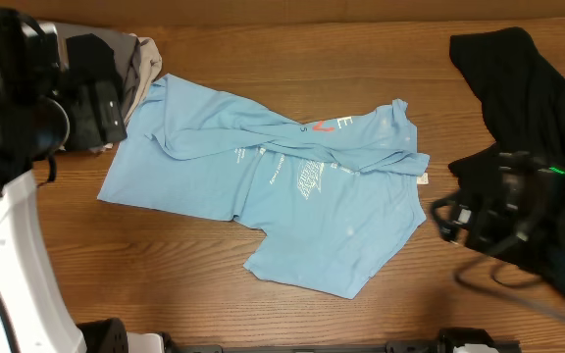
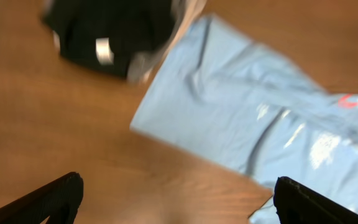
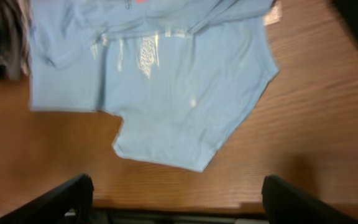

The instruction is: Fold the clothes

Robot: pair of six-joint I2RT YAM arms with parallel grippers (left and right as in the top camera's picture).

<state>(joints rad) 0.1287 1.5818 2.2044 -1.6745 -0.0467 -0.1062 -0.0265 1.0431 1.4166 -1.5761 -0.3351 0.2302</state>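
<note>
The clothes, a light sky-blue T-shirt (image 1: 292, 196) with white lettering and a red-orange mark, lie rumpled in the middle of the wooden table, their upper part bunched in folds. My left gripper (image 2: 179, 200) hangs open above bare wood, just left of the shirt's left edge (image 2: 229, 106), with nothing between its fingers. My right gripper (image 3: 178, 199) is open too, over the table, near the shirt's lower corner (image 3: 185, 124) and holding nothing. From overhead the right arm (image 1: 518, 211) is blurred, at the right of the shirt.
A large black T-shirt (image 1: 528, 78) lies at the back right, partly under the right arm. A pile of folded dark and beige garments (image 1: 130, 59) sits at the back left, touching the blue shirt. The table's front edge (image 3: 185, 208) runs along the bottom of the right wrist view.
</note>
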